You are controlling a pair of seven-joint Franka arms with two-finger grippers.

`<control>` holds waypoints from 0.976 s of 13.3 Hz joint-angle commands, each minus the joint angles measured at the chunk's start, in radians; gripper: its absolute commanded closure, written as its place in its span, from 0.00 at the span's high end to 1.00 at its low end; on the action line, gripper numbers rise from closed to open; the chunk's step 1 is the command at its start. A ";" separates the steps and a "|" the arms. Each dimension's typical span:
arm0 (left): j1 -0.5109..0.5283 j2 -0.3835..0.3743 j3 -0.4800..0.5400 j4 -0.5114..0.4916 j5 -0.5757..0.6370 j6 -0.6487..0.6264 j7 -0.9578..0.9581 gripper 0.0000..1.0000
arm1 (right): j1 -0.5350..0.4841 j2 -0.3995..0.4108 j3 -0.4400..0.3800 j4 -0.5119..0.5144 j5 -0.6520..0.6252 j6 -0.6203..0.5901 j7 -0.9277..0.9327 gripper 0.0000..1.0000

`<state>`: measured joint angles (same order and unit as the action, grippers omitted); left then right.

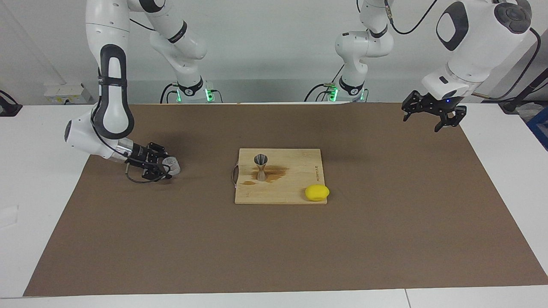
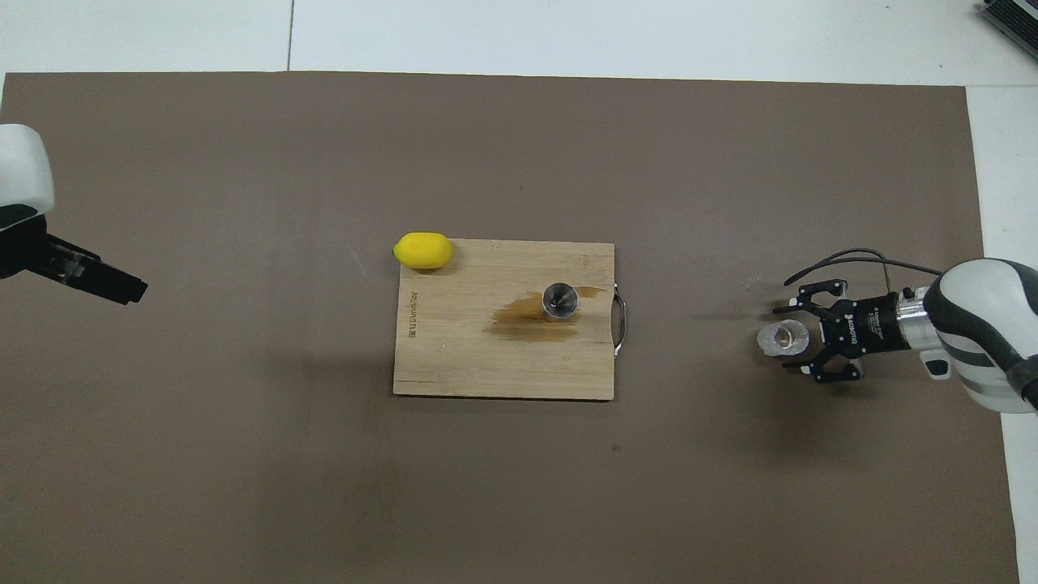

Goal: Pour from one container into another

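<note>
Table point(image 1: 505, 179): white, covered over most of its top by a brown mat point(image 1: 385, 239) on which every loose thing sits.
Right arm: comes down from above at its own end of the table, forearm sloping steeply down toward the mat.
Left arm: waits raised over the mat at its own end, nothing near it.
Cutting board point(image 1: 295, 194): pale wood, flat on the mat's middle, well apart from both grippers, between them; a metal handle on the edge facing the right gripper, a dark wet stain around the jigger's foot.
Right gripper point(image 1: 168, 169): low at the mat, pointed toward the board, its fingers either side of the glass cup; whether they are pressing on the cup or just short of it cannot be told.
Left gripper point(image 1: 432, 115): in the air, fingers spread apart, holding nothing.
Lemon point(image 1: 317, 192): yellow, on the board's corner toward the left gripper, well apart from it.
Glass cup point(image 2: 783, 338): short, clear, upright on the mat, right at the right gripper's fingertips, between its fingers.
Jigger point(image 1: 261, 166): silver, hourglass-shaped, upright on the board's half toward the right gripper, well apart from the cup.
</note>
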<state>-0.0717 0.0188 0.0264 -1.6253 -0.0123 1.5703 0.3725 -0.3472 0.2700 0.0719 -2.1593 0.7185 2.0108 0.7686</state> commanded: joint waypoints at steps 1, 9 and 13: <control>-0.010 -0.022 0.004 -0.004 0.014 -0.023 -0.121 1.00 | -0.007 -0.028 0.009 -0.028 0.045 0.019 -0.028 0.53; -0.016 -0.051 0.004 -0.001 0.018 -0.015 -0.233 1.00 | 0.075 -0.123 0.026 -0.013 0.044 0.020 0.119 0.24; -0.005 -0.079 0.013 -0.039 0.020 -0.006 -0.228 1.00 | 0.236 -0.138 0.025 0.056 0.030 0.032 0.366 0.24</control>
<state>-0.0742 -0.0306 0.0252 -1.6294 -0.0110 1.5646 0.1555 -0.1586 0.1399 0.0943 -2.1305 0.7324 2.0265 1.0466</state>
